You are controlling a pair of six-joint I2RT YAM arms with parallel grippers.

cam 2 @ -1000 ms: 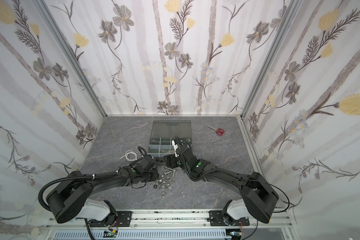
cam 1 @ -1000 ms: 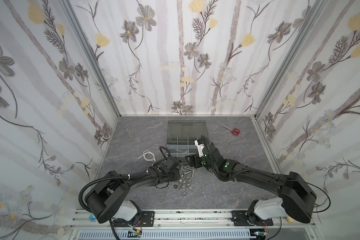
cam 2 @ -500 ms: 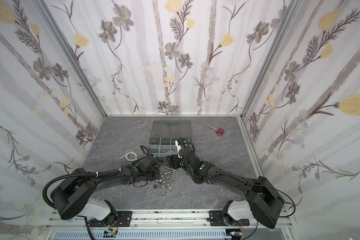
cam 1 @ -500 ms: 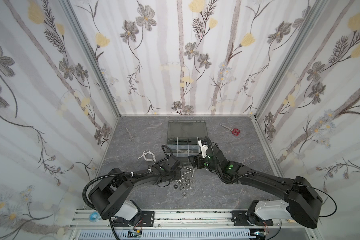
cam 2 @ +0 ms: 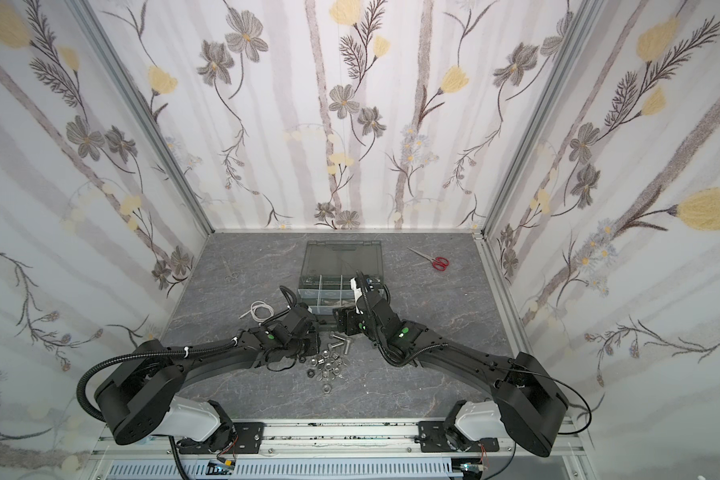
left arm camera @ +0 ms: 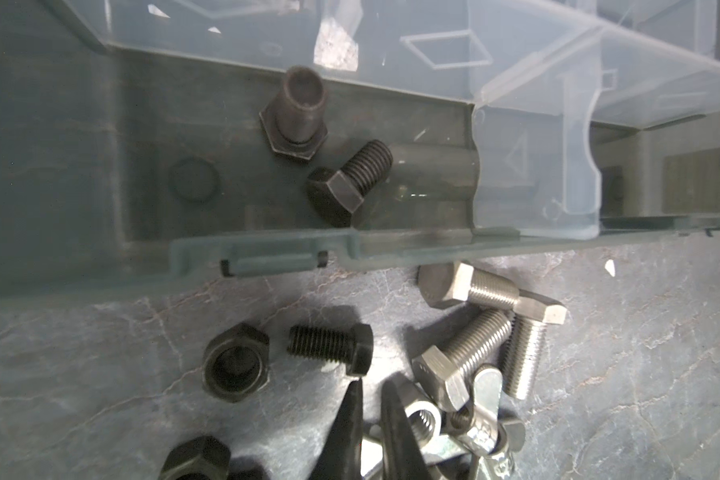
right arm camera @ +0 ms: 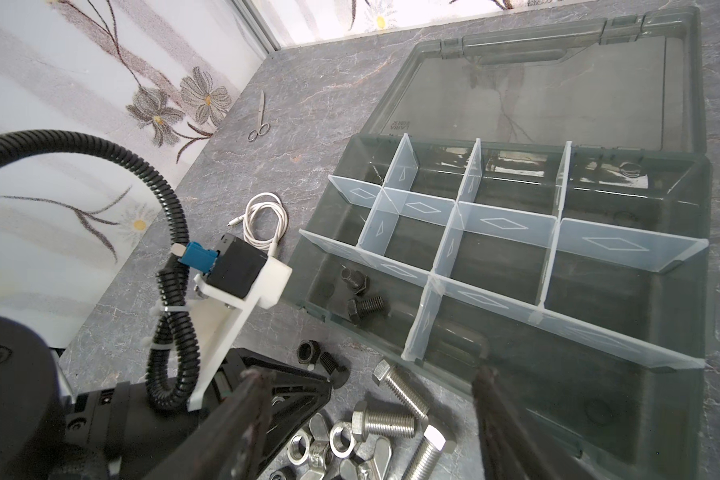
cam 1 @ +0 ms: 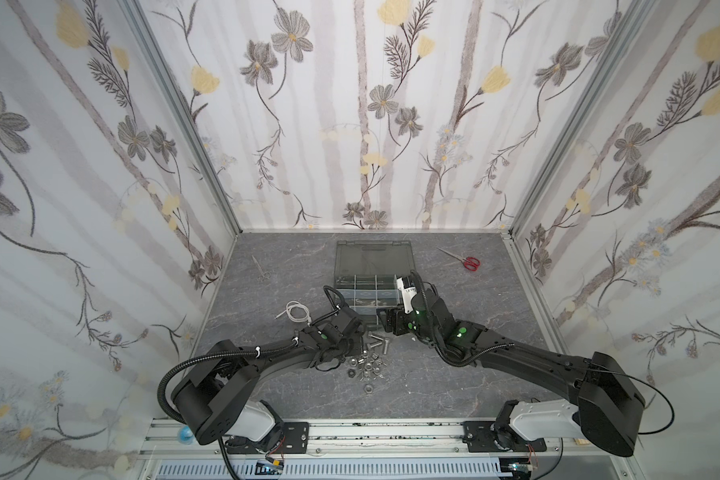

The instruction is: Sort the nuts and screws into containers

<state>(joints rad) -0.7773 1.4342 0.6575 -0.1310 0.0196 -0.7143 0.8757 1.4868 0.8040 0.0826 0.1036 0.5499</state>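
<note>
The left gripper (left arm camera: 371, 388) sits low over loose hardware on the grey table (left arm camera: 599, 374), its two dark fingers (left arm camera: 350, 419) slightly apart with nothing held between them. A black screw (left arm camera: 329, 345) lies flat, its head right at one fingertip; a black nut (left arm camera: 235, 361) lies just beside it. Two other black screws (left arm camera: 350, 178) lie inside a front compartment of the organizer case (right arm camera: 558, 232). The right gripper (right arm camera: 371, 374) hovers with its prongs spread wide above silver screws (right arm camera: 391, 415), near the case's front wall
</note>
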